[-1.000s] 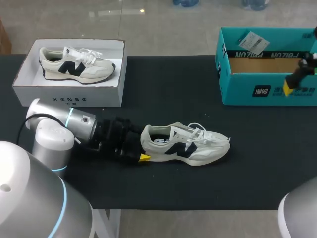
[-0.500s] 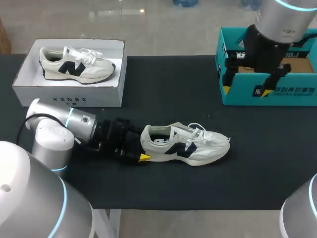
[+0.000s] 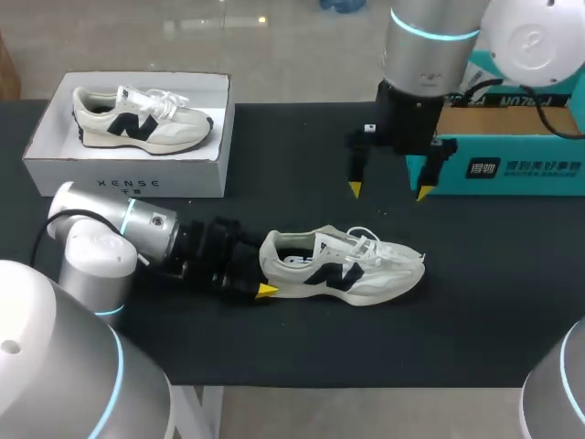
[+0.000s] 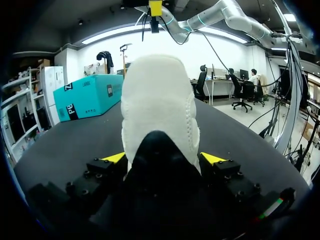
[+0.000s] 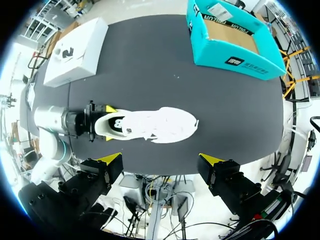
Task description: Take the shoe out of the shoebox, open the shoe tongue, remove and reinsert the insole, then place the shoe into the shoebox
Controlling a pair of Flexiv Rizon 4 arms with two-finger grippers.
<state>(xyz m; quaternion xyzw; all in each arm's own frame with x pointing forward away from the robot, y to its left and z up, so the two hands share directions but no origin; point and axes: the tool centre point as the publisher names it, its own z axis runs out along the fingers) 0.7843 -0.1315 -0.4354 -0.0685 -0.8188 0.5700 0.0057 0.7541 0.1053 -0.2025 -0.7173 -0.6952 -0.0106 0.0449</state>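
A white sneaker with a dark logo [image 3: 343, 267] lies on its sole in the middle of the black table [image 3: 302, 155], toe to the right. My left gripper [image 3: 263, 271] is shut on its heel; in the left wrist view the heel [image 4: 157, 110] fills the gap between the yellow tips of the gripper [image 4: 163, 158]. My right gripper [image 3: 388, 191] hangs open and empty above the table, just behind the sneaker's laces. From the right wrist view the gripper [image 5: 161, 160] looks down on the sneaker [image 5: 150, 125] from well above. The teal shoebox [image 3: 512, 155] stands open at the back right.
A white box [image 3: 128, 174] at the back left holds a second, matching sneaker [image 3: 142, 119]. My right arm covers the teal shoebox's left end. Bare black table lies in front of the sneaker and to its right.
My right arm has swung left from over the teal shoebox to above the table behind the sneaker, fingers still open. The left gripper and sneaker have stayed put.
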